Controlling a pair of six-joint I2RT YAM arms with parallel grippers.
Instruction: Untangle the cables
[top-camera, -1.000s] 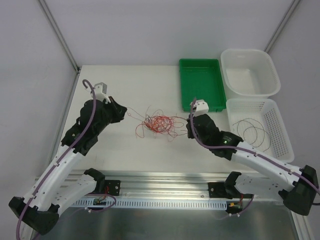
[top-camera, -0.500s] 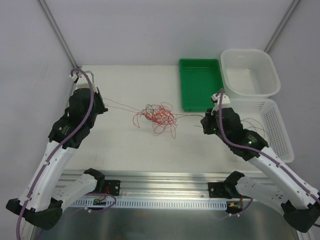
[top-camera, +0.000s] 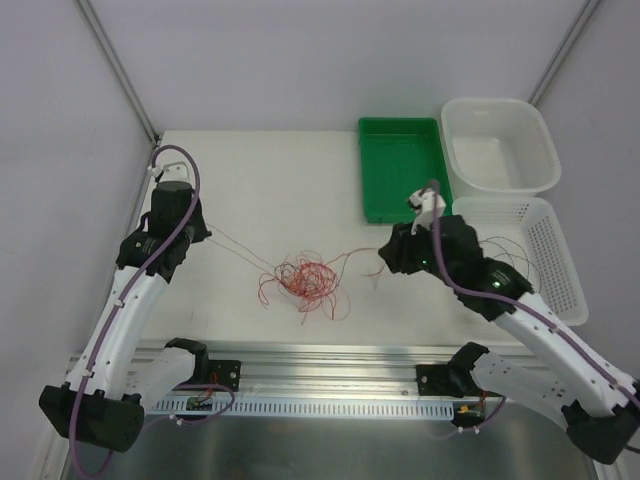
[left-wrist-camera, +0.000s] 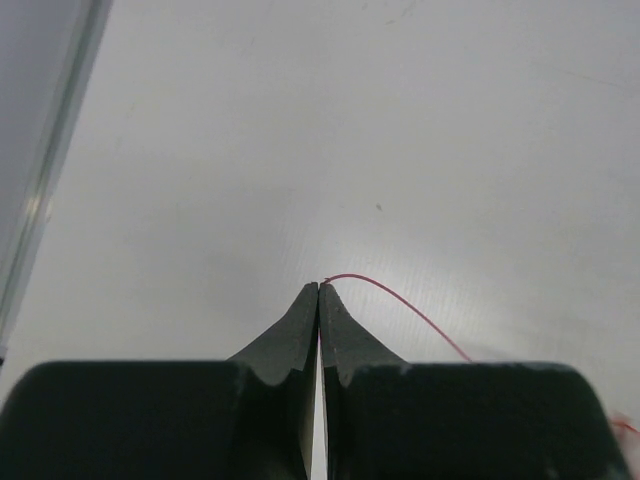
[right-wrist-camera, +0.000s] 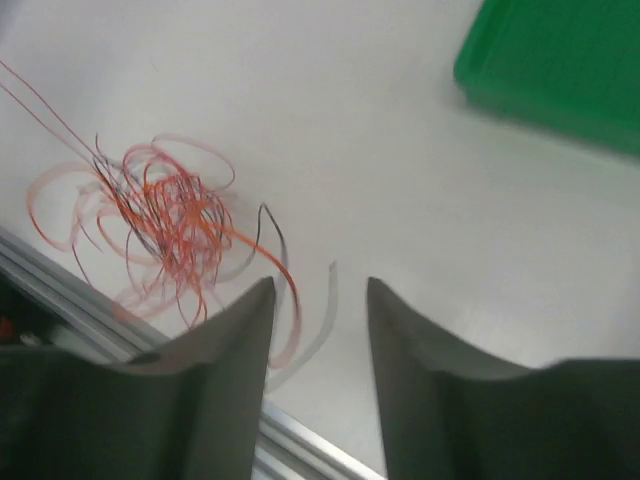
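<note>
the left gripper was shut tight, its two tips pressed together on two thin red strands that curved away to the right over the white table. from above i saw those strands run in straight lines from the left gripper down to the cables, which lay in a loose red and orange knot near the front middle of the table, between the two arms. the right gripper hung just right of the knot with its jaws parted and nothing held between them. the wrist view there was blurred: an orange loop curled just beside one finger, and i could not tell whether it touched. the green tray sat behind that arm, well apart from the knot.
</note>
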